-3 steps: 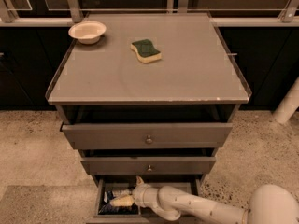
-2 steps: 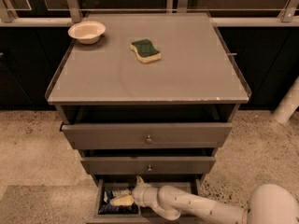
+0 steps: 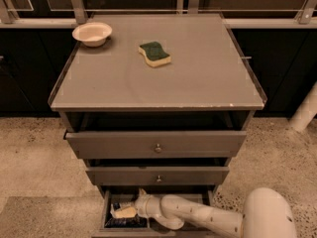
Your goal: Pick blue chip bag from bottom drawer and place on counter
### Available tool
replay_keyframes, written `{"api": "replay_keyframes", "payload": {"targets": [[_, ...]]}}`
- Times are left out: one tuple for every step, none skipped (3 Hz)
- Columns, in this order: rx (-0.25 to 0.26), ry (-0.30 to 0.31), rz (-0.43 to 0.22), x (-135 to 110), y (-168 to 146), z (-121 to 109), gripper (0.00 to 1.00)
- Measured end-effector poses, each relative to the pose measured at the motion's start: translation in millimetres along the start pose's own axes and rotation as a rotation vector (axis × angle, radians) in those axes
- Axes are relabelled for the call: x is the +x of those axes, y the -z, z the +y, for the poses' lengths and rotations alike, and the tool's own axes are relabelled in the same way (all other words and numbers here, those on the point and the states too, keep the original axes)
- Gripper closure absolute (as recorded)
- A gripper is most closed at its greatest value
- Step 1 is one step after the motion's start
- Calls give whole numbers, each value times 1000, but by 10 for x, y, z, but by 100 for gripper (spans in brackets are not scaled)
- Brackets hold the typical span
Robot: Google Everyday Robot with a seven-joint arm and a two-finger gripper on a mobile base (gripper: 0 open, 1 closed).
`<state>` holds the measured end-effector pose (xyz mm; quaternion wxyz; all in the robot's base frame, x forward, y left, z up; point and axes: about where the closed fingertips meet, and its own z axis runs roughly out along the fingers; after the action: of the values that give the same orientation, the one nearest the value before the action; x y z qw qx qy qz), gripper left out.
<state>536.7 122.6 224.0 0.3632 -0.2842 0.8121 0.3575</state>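
We find the small crinkly dark-blue foil chip bag (image 3: 126, 222) lying in the left part of the shallow grey metal bottom drawer (image 3: 105, 213), which stands pulled out toward us below two wider knobbed grey drawers (image 3: 157, 144), both partly open. The white arm (image 3: 198, 213) reaches in from the near right. Its tool (image 3: 124, 211) sits down inside that drawer, over or against the bag. The tool is fully apart, not clamped on the foil, though a pale patch there could be the bag's print or part of the tool. We judge the bag to be very light, soft and slippery, so it will crumple and may slide away rather than resist. A hold across its puffed middle or on a crimped end seam seems safest, with a gentle squeeze to spare the chips. The lift must then clear the drawer's front rim and the two drawers jutting out above. On the flat square grey metal table (image 3: 198, 78) atop the cabinet, a round cream bowl (image 3: 92, 32) stands at the far left and a green-and-yellow sponge (image 3: 154, 53) lies near the far middle.
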Motion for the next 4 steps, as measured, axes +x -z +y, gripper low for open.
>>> {"api": "replay_keyframes", "payload": {"targets": [[-16, 17, 36, 61, -254, -36, 0], [-17, 29, 74, 167, -436, -49, 0], [-20, 19, 103, 282, -511, -23, 0], [-8, 19, 133, 378, -540, -20, 0]]}}
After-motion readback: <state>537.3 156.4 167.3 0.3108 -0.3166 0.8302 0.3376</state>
